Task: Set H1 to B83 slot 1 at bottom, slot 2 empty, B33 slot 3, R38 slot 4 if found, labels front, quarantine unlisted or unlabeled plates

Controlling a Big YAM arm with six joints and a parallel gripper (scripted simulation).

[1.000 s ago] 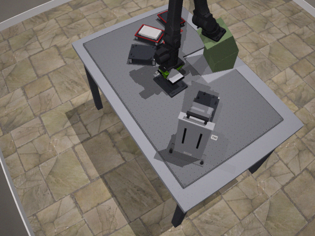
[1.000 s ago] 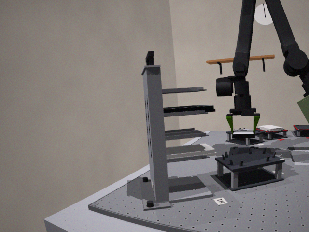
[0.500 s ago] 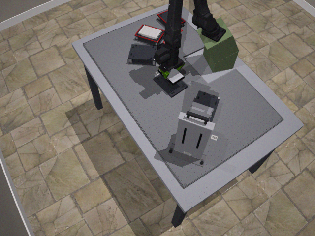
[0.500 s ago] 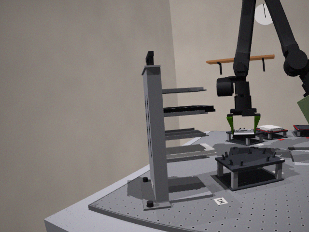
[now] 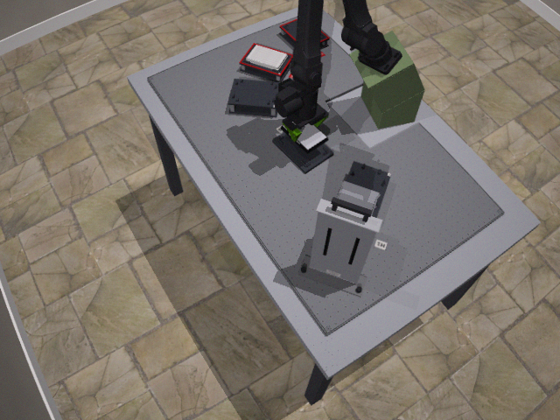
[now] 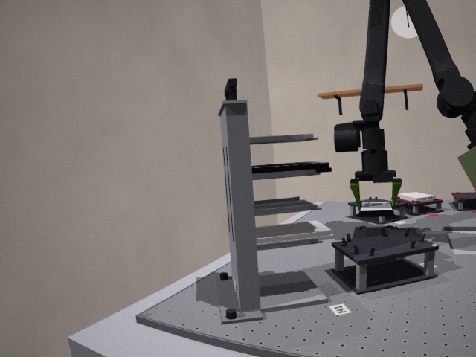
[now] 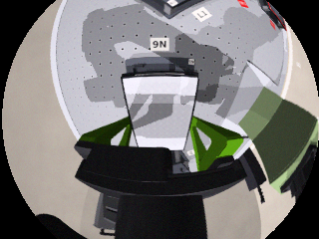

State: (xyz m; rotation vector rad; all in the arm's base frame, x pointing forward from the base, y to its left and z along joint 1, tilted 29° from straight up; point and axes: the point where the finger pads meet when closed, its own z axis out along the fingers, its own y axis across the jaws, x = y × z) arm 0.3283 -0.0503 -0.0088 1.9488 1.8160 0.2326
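My gripper (image 5: 307,131) (image 6: 375,206) (image 7: 160,119) has green fingers and is shut on a light grey plate (image 5: 312,140) (image 6: 375,209) (image 7: 159,110), gripping it across its width. The plate hangs level, right at the top of the dark nest N6 (image 5: 311,161) (image 6: 381,218) (image 7: 159,66); I cannot tell if it touches. The grey plate hotel H1 (image 5: 346,244) (image 6: 238,192) stands at the table's near side. A dark plate (image 6: 291,166) lies on its third shelf from the bottom. A clear plate lies on the lowest shelf; the others look bare.
An empty dark nest with locator pins (image 5: 366,173) (image 6: 384,245) stands in front of the hotel. A red-rimmed nest holds a white plate (image 5: 267,59) (image 6: 416,196); a second red-rimmed nest (image 5: 289,29) (image 6: 465,198) lies behind it. Another dark nest (image 5: 253,94) and the green arm base (image 5: 393,90) are nearby.
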